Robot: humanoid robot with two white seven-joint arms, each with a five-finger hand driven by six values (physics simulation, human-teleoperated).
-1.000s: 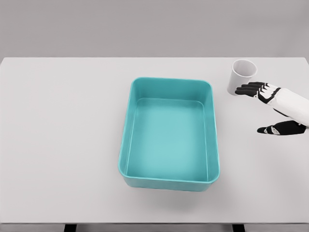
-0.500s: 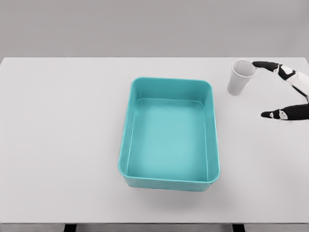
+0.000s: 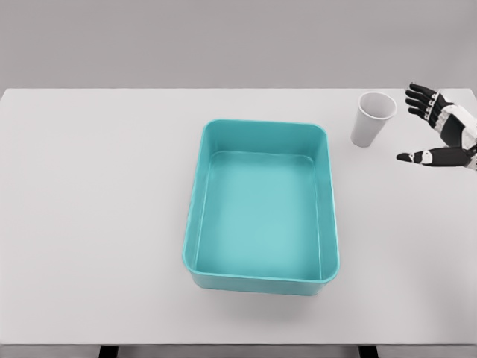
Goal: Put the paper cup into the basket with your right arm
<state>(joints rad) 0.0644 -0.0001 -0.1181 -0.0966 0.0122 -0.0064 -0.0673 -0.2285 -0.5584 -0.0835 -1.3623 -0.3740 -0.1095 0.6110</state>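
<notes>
Teal rectangular basket [image 3: 260,207] sits mid-surface, open side up, nothing inside. Beyond it to the right, the white paper cup [image 3: 371,118] stands upright on the white surface [image 3: 97,209], mouth open, tapering toward its base, well clear of the basket's rim. Just right of the cup, the right hand [image 3: 441,134] hovers with fingers [image 3: 419,98] spread wide, gripping nothing. Compared with half a second ago, the fingers have pulled back off the cup's rim, and the cup now stands free.
</notes>
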